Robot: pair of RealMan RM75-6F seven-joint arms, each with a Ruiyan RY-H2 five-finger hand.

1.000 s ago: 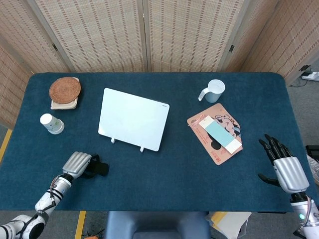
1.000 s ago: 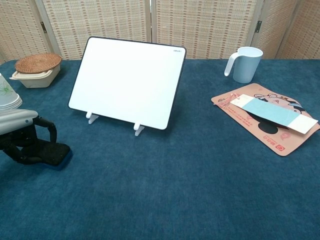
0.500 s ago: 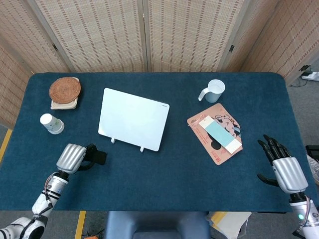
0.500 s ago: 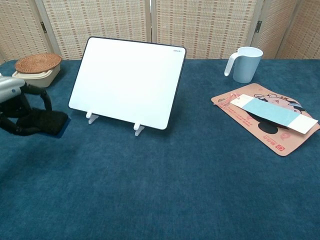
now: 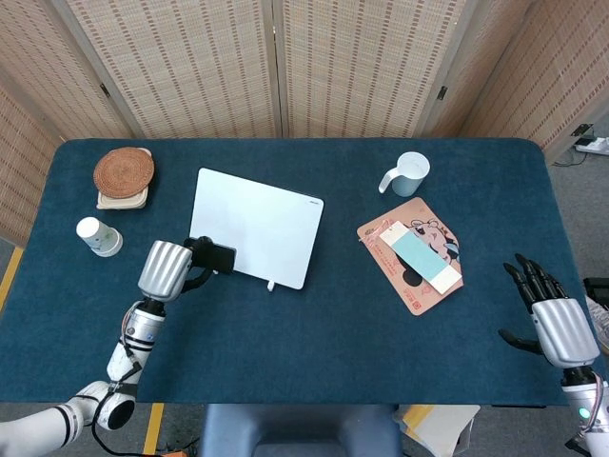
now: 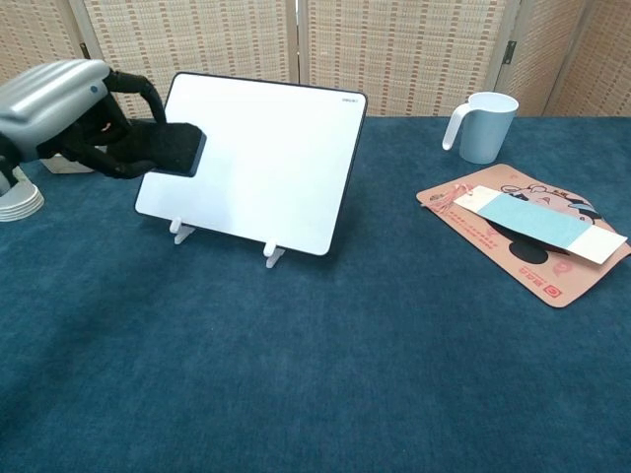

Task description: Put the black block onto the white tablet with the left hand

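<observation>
Lifted off the tabletop (image 5: 314, 324) since a second ago, the black block (image 5: 221, 257) now overlaps the white tablet's (image 5: 262, 221) lower-left edge in the head view, grasped by the left hand (image 5: 164, 270); the right hand (image 5: 554, 324) hangs with fingers spread, holding nothing. From the chest view, the left hand (image 6: 74, 116) holds the black block (image 6: 170, 150) against the white tablet's (image 6: 266, 163) left edge.
</observation>
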